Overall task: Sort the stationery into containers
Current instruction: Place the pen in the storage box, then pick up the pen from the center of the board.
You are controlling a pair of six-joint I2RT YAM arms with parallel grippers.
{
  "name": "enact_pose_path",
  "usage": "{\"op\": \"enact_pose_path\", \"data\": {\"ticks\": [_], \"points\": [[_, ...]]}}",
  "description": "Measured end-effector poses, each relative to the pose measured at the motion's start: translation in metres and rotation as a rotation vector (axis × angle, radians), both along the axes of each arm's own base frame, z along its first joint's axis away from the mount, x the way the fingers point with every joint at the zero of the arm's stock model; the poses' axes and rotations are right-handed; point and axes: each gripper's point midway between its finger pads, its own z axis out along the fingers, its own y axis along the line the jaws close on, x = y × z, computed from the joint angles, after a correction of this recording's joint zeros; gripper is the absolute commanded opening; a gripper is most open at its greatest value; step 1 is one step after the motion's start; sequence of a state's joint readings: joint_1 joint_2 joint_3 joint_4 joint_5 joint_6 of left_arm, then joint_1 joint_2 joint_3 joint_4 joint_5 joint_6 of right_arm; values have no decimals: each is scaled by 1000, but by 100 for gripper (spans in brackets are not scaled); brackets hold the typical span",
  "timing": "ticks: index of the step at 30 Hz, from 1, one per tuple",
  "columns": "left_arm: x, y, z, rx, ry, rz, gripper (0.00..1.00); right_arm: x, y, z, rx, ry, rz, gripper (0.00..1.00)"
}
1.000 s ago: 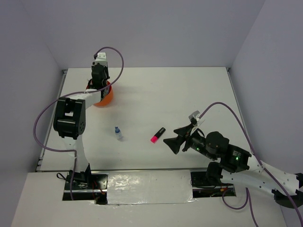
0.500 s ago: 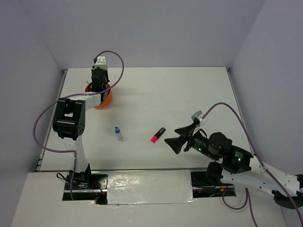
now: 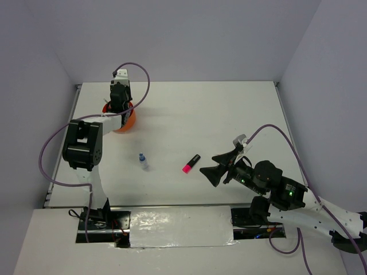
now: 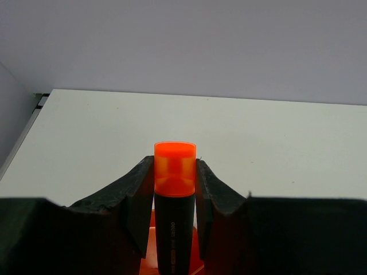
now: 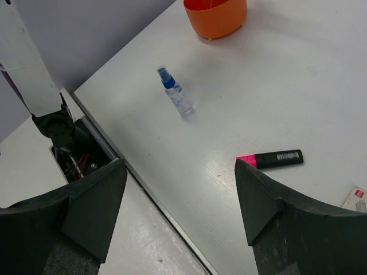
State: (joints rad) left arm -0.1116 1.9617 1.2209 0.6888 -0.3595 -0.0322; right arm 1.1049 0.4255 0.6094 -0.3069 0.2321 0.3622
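Note:
My left gripper (image 3: pixel 120 104) stands over the round orange organiser (image 3: pixel 128 118) at the far left. In the left wrist view the left gripper (image 4: pixel 175 166) is shut on a black highlighter with an orange cap (image 4: pixel 175 200), held upright, with the organiser (image 4: pixel 150 258) just below it. My right gripper (image 3: pixel 214 169) is open and empty, just right of a black highlighter with a pink cap (image 3: pixel 191 163) that lies flat on the table. A blue-capped clear bottle (image 3: pixel 143 161) stands left of it. The right wrist view shows the right gripper (image 5: pixel 179 166), the pink-capped highlighter (image 5: pixel 269 158), the bottle (image 5: pixel 176 94) and the organiser (image 5: pixel 215 17).
The table's near edge (image 5: pixel 149 195) runs under the right gripper, with a cable gap (image 5: pixel 74 152) beyond it. A white tag (image 5: pixel 356 197) shows at the right edge of the right wrist view. Walls close in the table's back and sides.
The left gripper has shifted slightly over the organiser, still holding the orange-capped highlighter. The right gripper has drifted a little toward the near right. The pink-capped highlighter and bottle have not moved.

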Motion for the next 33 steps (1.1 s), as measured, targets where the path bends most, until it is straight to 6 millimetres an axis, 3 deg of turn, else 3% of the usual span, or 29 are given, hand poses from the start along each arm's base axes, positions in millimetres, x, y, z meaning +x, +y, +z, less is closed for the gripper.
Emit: {"op": "enact_pose_path", "data": {"ticks": [3, 7, 8, 13, 15, 22, 23, 33], "points": [[0, 0, 5, -2, -9, -2, 44, 0, 0, 0, 0, 0, 0, 83], [-1, -1, 13, -4, -24, -7, 38, 1, 0, -1, -2, 0, -4, 83], [-1, -1, 15, -5, -28, -9, 30, 1, 0, -1, -3, 0, -6, 83], [-1, -3, 19, -7, -37, -20, 29, 2, -1, -1, -4, 0, -13, 83], [-1, -3, 18, -6, -37, -21, 38, 2, -1, -2, -5, 0, -14, 83], [-7, 0, 5, -4, -15, -20, 51, 3, -1, -2, -6, -1, -17, 83], [-8, 0, 3, -4, -12, -20, 57, 3, -1, -2, -6, -1, -18, 83], [-11, 2, 5, -13, -18, -23, 74, 4, -1, -3, -17, -3, -20, 83]]}}
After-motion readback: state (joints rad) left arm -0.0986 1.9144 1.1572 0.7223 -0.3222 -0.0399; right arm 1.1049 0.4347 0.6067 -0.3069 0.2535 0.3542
